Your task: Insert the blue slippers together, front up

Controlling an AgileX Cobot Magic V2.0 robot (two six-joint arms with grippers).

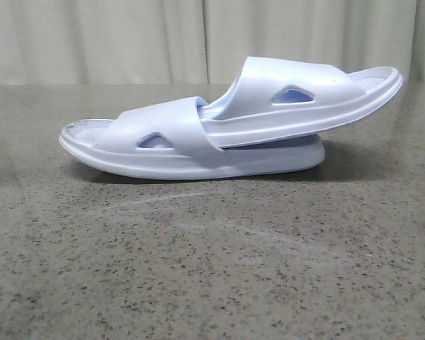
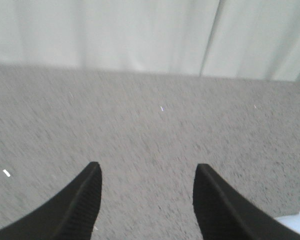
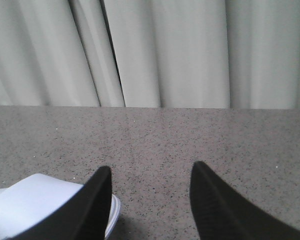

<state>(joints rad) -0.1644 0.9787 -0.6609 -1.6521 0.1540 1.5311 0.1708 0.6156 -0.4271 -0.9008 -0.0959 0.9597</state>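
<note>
Two pale lavender-blue slippers lie nested on the speckled grey table (image 1: 212,269) in the front view. The lower slipper (image 1: 163,145) lies flat with its strap towards the left. The upper slipper (image 1: 304,99) is pushed under that strap and tilts up to the right. No gripper shows in the front view. My left gripper (image 2: 147,172) is open and empty above bare table; a pale slipper edge (image 2: 297,222) shows at the corner. My right gripper (image 3: 151,175) is open and empty, with one slipper's end (image 3: 35,205) beside one finger (image 3: 92,205).
Pale pleated curtains (image 1: 127,39) hang behind the table's far edge. The curtains also show in the left wrist view (image 2: 140,35) and the right wrist view (image 3: 165,50).
</note>
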